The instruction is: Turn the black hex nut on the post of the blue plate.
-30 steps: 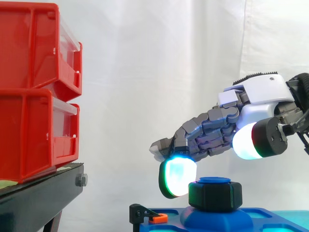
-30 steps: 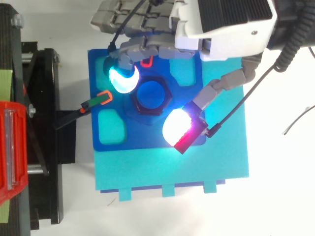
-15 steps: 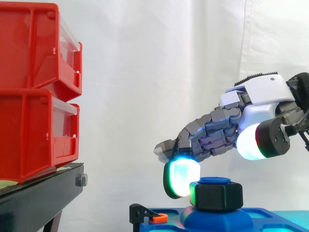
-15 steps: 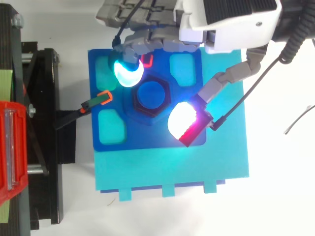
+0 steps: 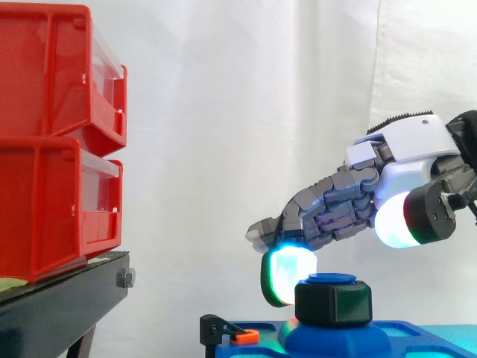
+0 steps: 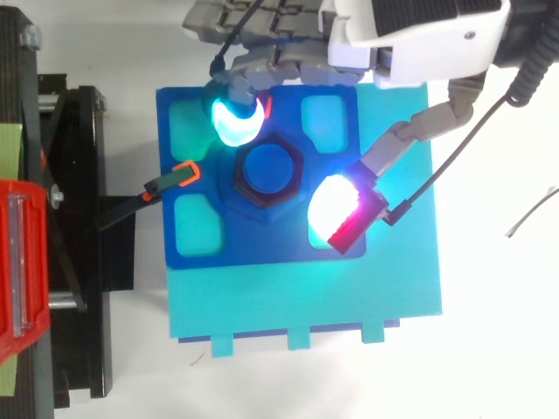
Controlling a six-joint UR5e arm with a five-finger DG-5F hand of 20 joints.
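While robot hand spreads wide over black hex nut, blue plate sits before white curtain.

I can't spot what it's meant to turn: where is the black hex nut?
In the top view the black hex nut sits on the post at the blue plate's middle, between the hand's two glowing pads.

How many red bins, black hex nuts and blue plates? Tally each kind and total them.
Red bins: 2
Black hex nut: 1
Blue plate: 1
Total: 4
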